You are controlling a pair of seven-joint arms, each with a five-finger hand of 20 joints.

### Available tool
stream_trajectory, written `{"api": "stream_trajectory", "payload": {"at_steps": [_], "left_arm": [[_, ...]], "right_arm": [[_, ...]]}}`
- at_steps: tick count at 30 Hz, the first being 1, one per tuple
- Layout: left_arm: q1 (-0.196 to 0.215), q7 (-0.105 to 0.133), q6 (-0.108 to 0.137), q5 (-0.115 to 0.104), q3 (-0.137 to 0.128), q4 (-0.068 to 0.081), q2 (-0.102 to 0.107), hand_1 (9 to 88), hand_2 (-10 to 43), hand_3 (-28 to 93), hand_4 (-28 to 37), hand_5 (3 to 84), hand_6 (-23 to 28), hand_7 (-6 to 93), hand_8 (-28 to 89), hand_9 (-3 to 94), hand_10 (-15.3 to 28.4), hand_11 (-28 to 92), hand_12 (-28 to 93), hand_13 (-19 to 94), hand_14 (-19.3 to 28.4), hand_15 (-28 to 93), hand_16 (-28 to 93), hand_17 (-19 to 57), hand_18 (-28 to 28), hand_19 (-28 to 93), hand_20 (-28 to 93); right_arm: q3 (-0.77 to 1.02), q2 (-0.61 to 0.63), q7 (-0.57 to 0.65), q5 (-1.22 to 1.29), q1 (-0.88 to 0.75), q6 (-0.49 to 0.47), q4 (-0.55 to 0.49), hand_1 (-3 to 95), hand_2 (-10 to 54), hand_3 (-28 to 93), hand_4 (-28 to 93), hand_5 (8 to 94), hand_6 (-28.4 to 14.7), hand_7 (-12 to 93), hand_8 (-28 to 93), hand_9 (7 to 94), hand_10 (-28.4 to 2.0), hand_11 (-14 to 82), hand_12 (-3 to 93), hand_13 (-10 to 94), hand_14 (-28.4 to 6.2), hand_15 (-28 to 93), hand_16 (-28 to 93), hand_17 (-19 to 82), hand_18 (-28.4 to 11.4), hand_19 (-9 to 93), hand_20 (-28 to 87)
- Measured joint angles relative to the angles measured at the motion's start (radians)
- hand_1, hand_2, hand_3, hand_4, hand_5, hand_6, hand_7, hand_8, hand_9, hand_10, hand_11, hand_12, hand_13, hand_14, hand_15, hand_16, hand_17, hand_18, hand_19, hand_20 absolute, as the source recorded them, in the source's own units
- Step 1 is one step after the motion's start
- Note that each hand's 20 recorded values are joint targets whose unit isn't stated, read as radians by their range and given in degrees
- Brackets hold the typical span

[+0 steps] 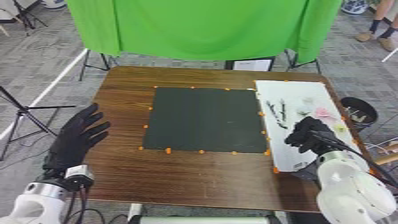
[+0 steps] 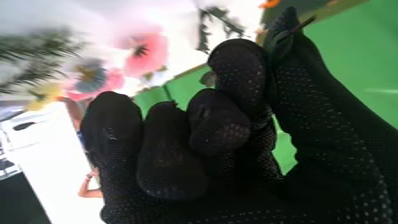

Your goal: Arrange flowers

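Note:
In the head view my right hand (image 1: pixel 311 134) is over the white board (image 1: pixel 282 135) on the right. In the right wrist view the same hand (image 2: pixel 173 150) has its fingers curled, with a thin green sprig (image 2: pixel 282 46) between thumb and forefinger, mostly hidden by the glove. Two dark leafy stems (image 1: pixel 282 109) lie on the board beyond the hand. A pink flower (image 1: pixel 323 113) and a yellowish one (image 1: pixel 339 128) lie to their right; the pink flower (image 2: pixel 147 52) shows larger in the right wrist view. My left hand (image 1: pixel 78 137) has straight, spread fingers at the table's left edge.
A black mat (image 1: pixel 209 120) marked round with orange pieces covers the middle of the brown table (image 1: pixel 209 177). A dark round bin (image 1: pixel 359 111) stands off the table's right edge. Green cloth (image 1: pixel 204 25) hangs behind the table.

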Motion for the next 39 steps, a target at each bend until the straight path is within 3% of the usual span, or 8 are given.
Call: {"api": "stream_trajectory", "payload": {"at_steps": [4, 8, 12, 17, 21, 27, 32, 39], "left_arm": [[0.044, 0.009, -0.002, -0.004, -0.056, -0.017, 0.013, 27.6, -7.3, 69, -27.5, 24.5, 2.9, 22.2, -12, 19.2, 11.2, 23, 16, 17, 15.7, 34, 0, -9.6, 22.8, 41, 8], [0.091, 0.015, -0.004, -0.008, -0.116, -0.028, 0.051, 27.4, -7.7, 69, -27.3, 24.3, 2.8, 22.1, -12, 19.0, 11.0, 23, 16, 17, 15.5, 33, 0, -9.7, 22.5, 40, 8], [0.108, 0.023, -0.016, -0.016, -0.149, -0.030, 0.090, 27.4, -8.3, 69, -27.1, 24.2, 2.8, 21.7, -12, 18.8, 10.8, 22, 17, 17, 15.2, 32, 1, -9.7, 22.3, 40, 9], [0.123, 0.024, -0.027, -0.017, -0.182, -0.045, 0.098, 27.5, -8.4, 68, -26.9, 24.1, 2.9, 21.3, -12, 18.7, 10.8, 22, 17, 16, 15.2, 32, 1, -9.8, 22.3, 39, 9], [0.140, 0.027, -0.027, -0.018, -0.188, -0.053, 0.097, 27.5, -8.4, 68, -26.7, 24.1, 2.9, 21.3, -11, 18.7, 10.8, 22, 17, 16, 15.1, 32, 1, -9.8, 22.2, 39, 9], [0.146, 0.035, -0.026, -0.020, -0.178, -0.052, 0.098, 27.5, -8.5, 68, -26.6, 24.2, 2.8, 21.4, -11, 18.7, 10.8, 22, 18, 16, 15.0, 32, 1, -9.8, 22.2, 39, 9], [0.121, 0.044, -0.026, -0.026, -0.144, -0.037, 0.106, 27.5, -8.7, 68, -26.6, 24.8, 2.7, 21.4, -12, 18.9, 10.8, 22, 18, 16, 15.2, 32, 1, -9.8, 22.2, 39, 9], [0.076, 0.036, -0.030, -0.028, -0.104, -0.019, 0.114, 27.5, -8.6, 68, -26.6, 24.8, 2.7, 21.4, -12, 18.9, 10.9, 22, 18, 16, 15.2, 32, 1, -9.8, 22.2, 39, 10]], "right_arm": [[-0.109, 0.007, -0.002, 0.002, 0.106, 0.000, 0.033, 31.9, -9.5, 93, -7, 72.9, -1.5, 57, 31, 83.5, -9.6, 66.3, 47.5, 77, -10.1, 88, 41, 46, -22.0, 93, 74], [-0.258, 0.001, -0.004, 0.003, 0.253, 0.000, 0.085, 31.9, -9.5, 93, -7, 73.4, -1.5, 57, 31, 84.0, -9.5, 66.1, 47.1, 77, -10.1, 88, 40, 47, -22.1, 93, 74], [-0.387, -0.035, -0.003, 0.004, 0.400, -0.001, 0.138, 32.4, -9.5, 93, -7, 73.8, -1.6, 56, 32, 84.2, -9.7, 66.0, 46.6, 78, -9.9, 88, 40, 47, -22.5, 93, 75], [-0.538, -0.117, 0.007, 0.003, 0.574, -0.009, 0.214, 32.7, -9.5, 93, -7, 74.0, -1.7, 55, 32, 84.3, -9.9, 65.9, 46.7, 78, -9.8, 88, 41, 48, -22.5, 93, 75], [-0.622, -0.200, 0.015, -0.005, 0.672, -0.017, 0.270, 32.8, -9.5, 93, -7, 74.1, -1.7, 55, 33, 84.5, -10.0, 65.7, 46.7, 78, -9.8, 88, 41, 48, -22.7, 93, 75], [-0.704, -0.323, 0.015, -0.053, 0.739, -0.039, 0.339, 32.8, -9.5, 93, -7, 74.3, -1.7, 55, 33, 84.6, -10.0, 65.6, 46.8, 78, -9.7, 88, 41, 49, -22.6, 93, 75], [-0.746, -0.406, 0.015, -0.100, 0.733, -0.054, 0.387, 32.8, -9.5, 93, -7, 74.3, -1.6, 55, 33, 84.7, -9.9, 65.6, 46.6, 78, -9.6, 88, 41, 49, -22.6, 93, 75], [-0.765, -0.474, 0.019, -0.143, 0.690, -0.069, 0.429, 32.7, -9.5, 93, -7, 74.4, -1.5, 55, 32, 84.7, -9.9, 65.7, 46.3, 78, -9.5, 88, 41, 49, -22.5, 93, 75]]}}
